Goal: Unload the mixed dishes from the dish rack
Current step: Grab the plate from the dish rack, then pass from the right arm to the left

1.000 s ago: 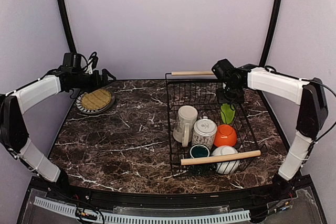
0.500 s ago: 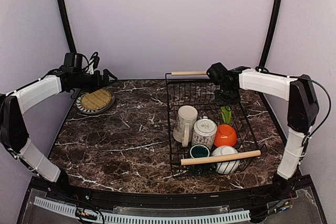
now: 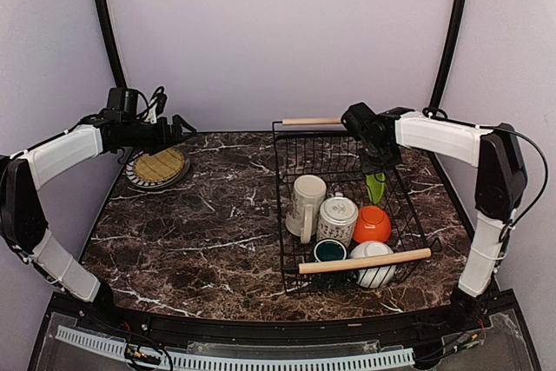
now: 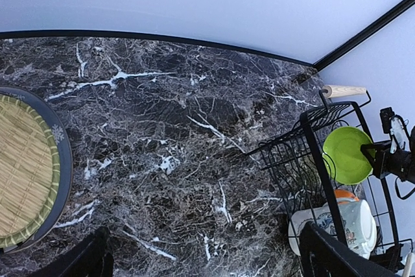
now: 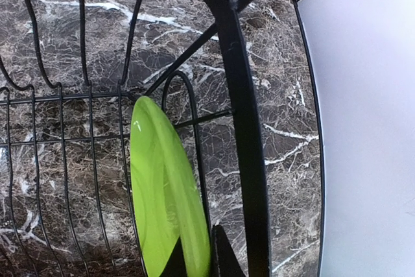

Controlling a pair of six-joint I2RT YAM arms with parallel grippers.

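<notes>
1. at the far right corner of the rack (image 3: pixel 317 149), the green plate (image 3: pixel 375 187) stands on edge, just inside the side wall.
2. right gripper (image 3: pixel 375 162) is on it from above, jaws pinched tight on the rim. the wrist view shows the plate (image 5: pixel 162 192) running down into the gripper (image 5: pixel 198 257), with a dark fingertip (image 5: pixel 224 254) on either face.
3. plate sits inside the rack, wires all round it.
4. moving nearer in the rack: the cream mug (image 3: pixel 306 202) is on the left, handle towards us, and the patterned mug (image 3: pixel 337 215) is touching its right side.
5. the orange bowl (image 3: pixel 373 223) is mouth down, just right of the patterned mug and directly in front of the green plate.
6. front row: the green cup (image 3: pixel 330 250) and the white bowl (image 3: pixel 378 275) sit side by side under the near handle (image 3: pixel 365 261), which crosses over both.
7. the far handle (image 3: pixel 313 121) pokes out left of the right gripper.
8. over on the far left of the table (image 3: pixel 200 223), well apart from the rack, the grey plate (image 3: pixel 157 166) lies flat, showing a straw-coloured centre.
9. left gripper (image 3: pixel 174 128) hangs above the plate's far edge, jaws spread wide, nothing between them. its own view has the plate rim (image 4: pixel 61 160) at the left and bare marble between the fingertips (image 4: pixel 97 254).
</notes>
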